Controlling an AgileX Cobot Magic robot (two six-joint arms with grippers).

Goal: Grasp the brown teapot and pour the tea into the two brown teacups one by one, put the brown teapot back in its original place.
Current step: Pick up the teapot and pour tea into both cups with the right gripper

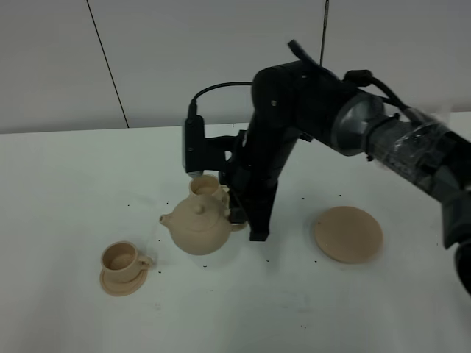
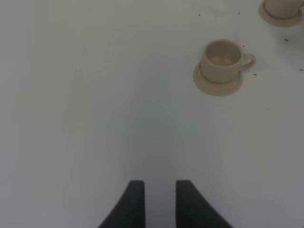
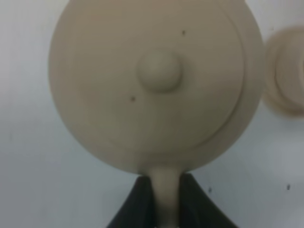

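Note:
The brown teapot (image 1: 197, 229) is upright at the table's middle, spout pointing left; I cannot tell whether it rests on the table or hangs just above it. My right gripper (image 1: 239, 218) reaches across and is shut on its loop handle (image 3: 166, 194); the lid knob (image 3: 159, 71) shows from above. One brown teacup (image 1: 120, 258) on its saucer stands to the front left. The other teacup (image 1: 207, 188) stands right behind the teapot, and also shows in the right wrist view (image 3: 288, 78). The wide saucer (image 1: 348, 234) lies bare at the right. My left gripper (image 2: 159, 205) hangs empty over bare table, its jaws close together.
The white table (image 1: 309, 309) carries small dark specks. The left wrist view shows one teacup (image 2: 223, 59) and the lower part of the other (image 2: 282, 9) farther off. The right arm's black links (image 1: 294, 110) stand over the table's middle. A grey wall is behind.

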